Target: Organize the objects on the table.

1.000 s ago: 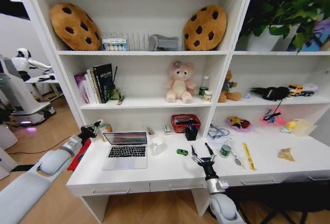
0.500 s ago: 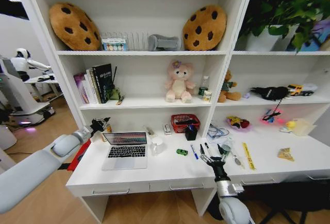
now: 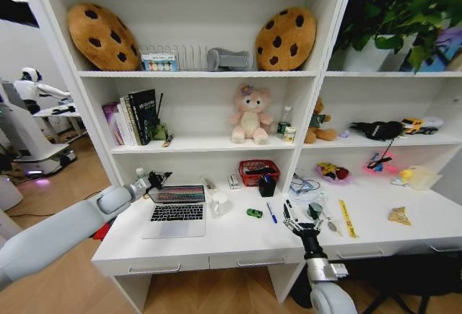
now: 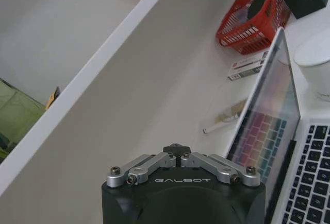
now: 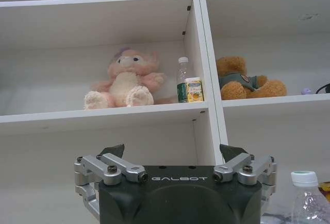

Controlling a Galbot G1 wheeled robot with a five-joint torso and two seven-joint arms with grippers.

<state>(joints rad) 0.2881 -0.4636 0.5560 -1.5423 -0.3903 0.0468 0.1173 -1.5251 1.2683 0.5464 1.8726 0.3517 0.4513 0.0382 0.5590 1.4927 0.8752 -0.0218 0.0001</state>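
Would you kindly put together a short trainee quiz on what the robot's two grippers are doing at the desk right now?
1. True or false: the right gripper holds the green toy car.
2. Multiple choice: the left gripper is closest to A) the laptop, B) the red basket, C) the round tin.
3. Fill in: the blue pen lies on the table between the toy car and the ____ gripper.

Key
1. False. Its jaws are open and empty, and the car sits apart on the table.
2. A. It hovers at the upper left corner of the laptop's screen.
3. right
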